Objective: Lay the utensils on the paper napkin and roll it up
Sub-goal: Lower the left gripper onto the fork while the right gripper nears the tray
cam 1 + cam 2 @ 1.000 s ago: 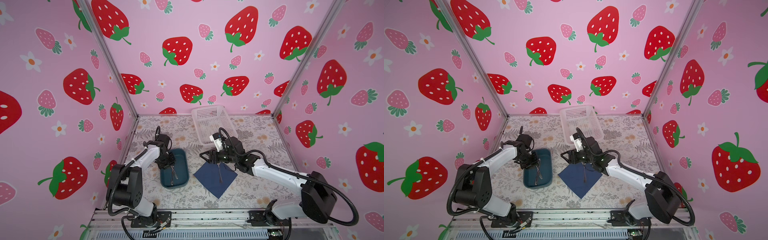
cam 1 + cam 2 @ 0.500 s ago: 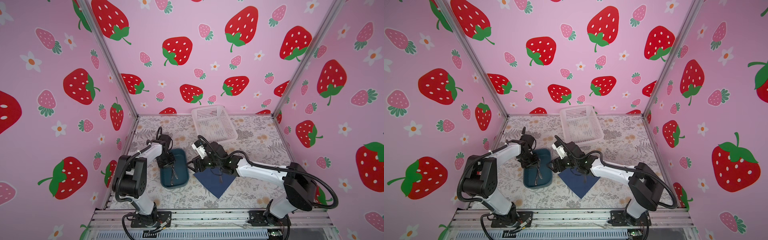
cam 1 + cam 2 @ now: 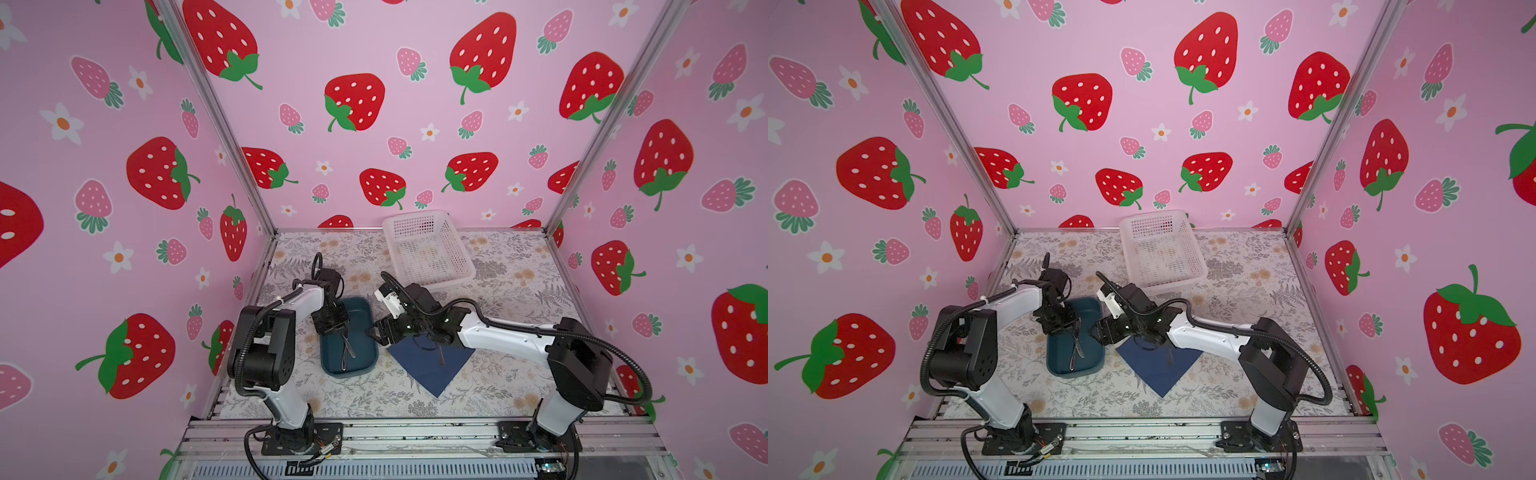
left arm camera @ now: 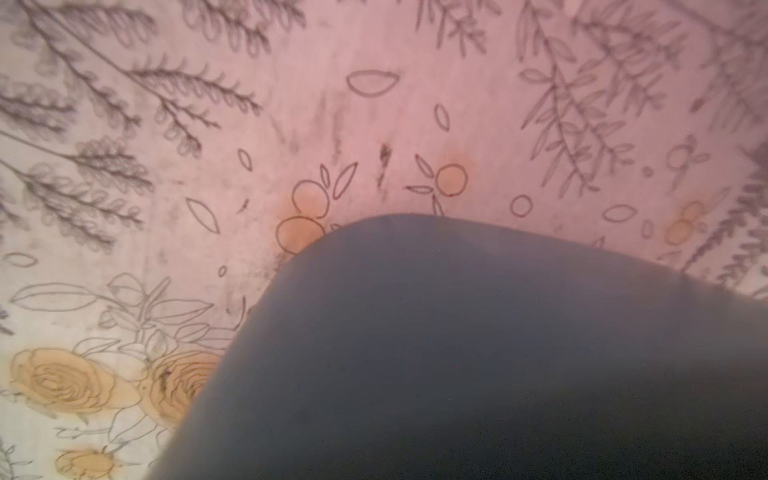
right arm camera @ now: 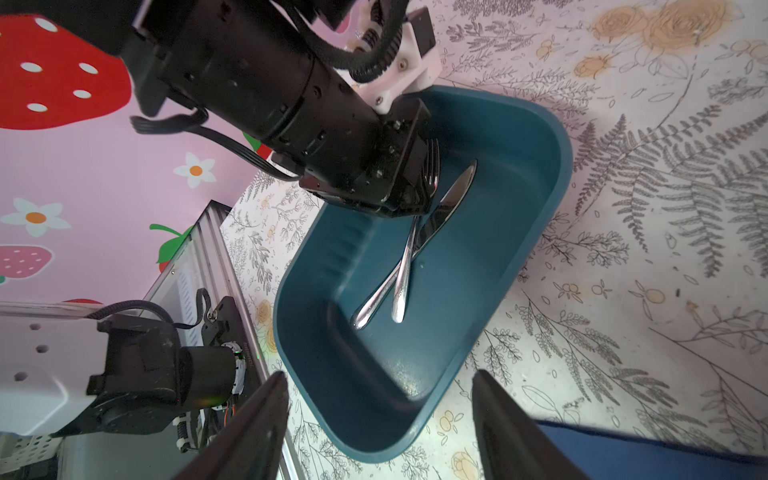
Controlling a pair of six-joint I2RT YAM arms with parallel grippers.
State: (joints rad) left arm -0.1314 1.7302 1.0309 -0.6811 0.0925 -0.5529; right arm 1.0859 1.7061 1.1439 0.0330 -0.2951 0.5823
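Hanging low inside the teal tray [image 5: 536, 216], the left gripper [image 5: 415, 187] sits over the neck of the fork [image 5: 401, 291]; whether its jaws pinch the fork I cannot tell. Beside the fork lies the knife [image 5: 455, 191], and their handles cross. The right gripper [image 5: 378, 374] hovers spread wide at the tray's edge. On the worktop [image 3: 519, 282] just beside the tray, the navy paper napkin [image 3: 419, 368] carries one slim utensil [image 3: 440, 355].

Right up close: a dark teal tray [image 4: 478, 353], badly blurred, fills much of the view, with one rounded corner showing. Around that corner lies a flower-printed tablecloth [image 4: 374, 83], all grey ferns and leaves, and yellow roses [image 4: 70, 384] sit just beside the tray's edge.
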